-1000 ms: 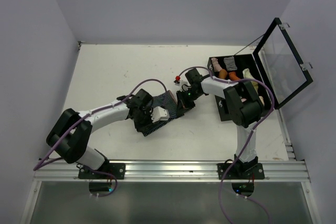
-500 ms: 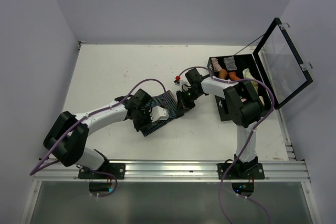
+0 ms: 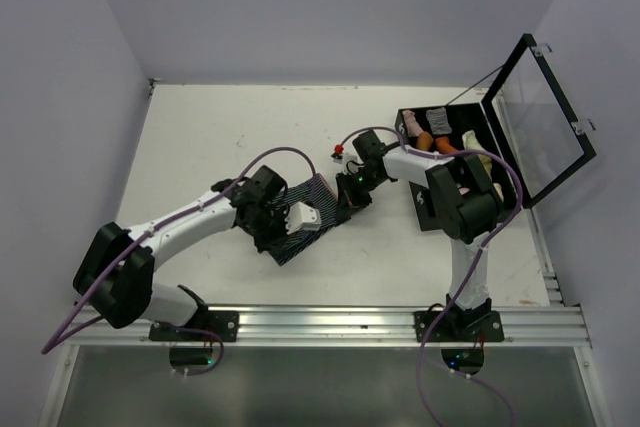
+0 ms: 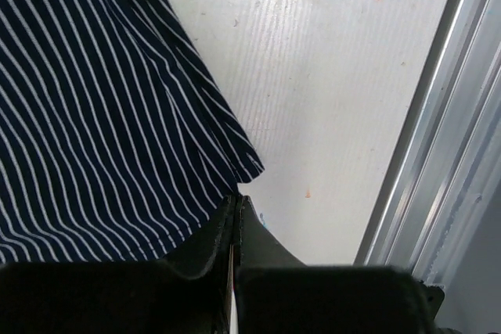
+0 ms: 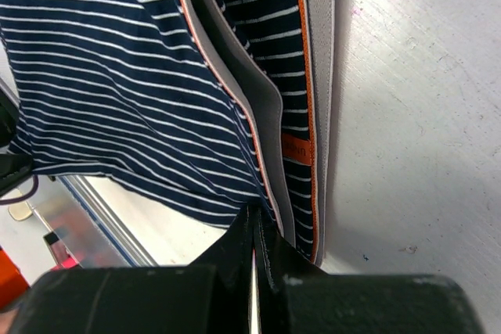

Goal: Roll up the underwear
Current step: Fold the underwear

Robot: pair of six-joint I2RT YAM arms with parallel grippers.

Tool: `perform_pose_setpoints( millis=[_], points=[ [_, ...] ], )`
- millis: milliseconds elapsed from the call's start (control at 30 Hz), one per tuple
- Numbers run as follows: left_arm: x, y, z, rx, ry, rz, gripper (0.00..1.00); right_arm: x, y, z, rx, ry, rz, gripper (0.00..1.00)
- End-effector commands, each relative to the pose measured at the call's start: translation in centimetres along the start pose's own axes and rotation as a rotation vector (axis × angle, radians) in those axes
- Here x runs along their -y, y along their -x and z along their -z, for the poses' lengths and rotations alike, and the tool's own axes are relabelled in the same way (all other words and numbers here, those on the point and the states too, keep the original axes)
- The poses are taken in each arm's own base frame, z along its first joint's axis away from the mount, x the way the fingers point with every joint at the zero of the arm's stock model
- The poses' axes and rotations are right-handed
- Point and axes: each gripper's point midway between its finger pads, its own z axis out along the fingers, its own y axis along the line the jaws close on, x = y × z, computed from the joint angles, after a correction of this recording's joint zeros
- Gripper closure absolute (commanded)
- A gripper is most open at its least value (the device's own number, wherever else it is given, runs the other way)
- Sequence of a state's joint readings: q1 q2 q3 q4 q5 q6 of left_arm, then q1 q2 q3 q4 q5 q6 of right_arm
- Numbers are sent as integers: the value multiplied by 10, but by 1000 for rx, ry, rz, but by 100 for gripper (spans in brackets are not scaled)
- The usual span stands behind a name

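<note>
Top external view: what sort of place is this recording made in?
Probably a robot lab test cell, not a home: a white tabletop boxed in by plain pale walls, with two white-and-black robot arms bolted to an aluminium rail at its near edge.

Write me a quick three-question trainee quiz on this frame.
1. True or false: the lid of the black box stands shut.
2. The underwear is: A plain red; B navy with thin white stripes; C green with dots.
3. Which gripper pinches the waistband end of the underwear?

Key
1. False: the lid stands open.
2. B.
3. The right gripper, shut at the grey, orange-trimmed waistband. The left gripper is shut on the edge at the other end.
</note>
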State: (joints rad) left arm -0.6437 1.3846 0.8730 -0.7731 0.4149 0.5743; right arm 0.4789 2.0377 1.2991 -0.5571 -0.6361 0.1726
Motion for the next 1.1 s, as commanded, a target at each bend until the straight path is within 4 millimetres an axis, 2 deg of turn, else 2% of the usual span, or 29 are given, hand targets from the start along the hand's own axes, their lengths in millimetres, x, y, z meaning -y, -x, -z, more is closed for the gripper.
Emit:
perform_pose_setpoints(
  millis=[0,100,233,367,467,567,633,733,800,867,967,1067],
  points=[
    [13,0,-12,-3,-102,-19,100,15,-6,-4,-16,-70,-11,100],
    [16,4,-25,7,-155,24,100,15,-5,-3,-13,-73,-7,100],
    [10,18,-36,24,-154,41,100,15,-7,-1,-7,-77,-4,100],
    [4,21,-48,11,-151,41,100,16,-7,-2,-7,-77,-7,100],
    [1,16,-60,-28,-139,63,100,15,-5,-1,-5,-83,-4,100],
    [-7,2,-70,-94,-114,89,99,14,0,4,16,-80,1,100],
    [-11,-4,-71,-117,-88,79,96,15,5,9,39,-87,2,100],
    [-13,-21,-71,-169,-72,37,85,23,14,15,62,-66,-44,100],
    [-15,-24,-68,-174,-56,2,80,27,17,18,68,-44,-72,100],
    [-19,-30,-65,-178,-39,-58,76,20,21,23,78,-12,-56,100],
    [-36,-37,-56,-175,14,-134,71,5,16,28,78,64,-41,100],
    [-58,-31,-40,-135,65,-169,61,-17,8,31,55,180,-50,100]
  ],
)
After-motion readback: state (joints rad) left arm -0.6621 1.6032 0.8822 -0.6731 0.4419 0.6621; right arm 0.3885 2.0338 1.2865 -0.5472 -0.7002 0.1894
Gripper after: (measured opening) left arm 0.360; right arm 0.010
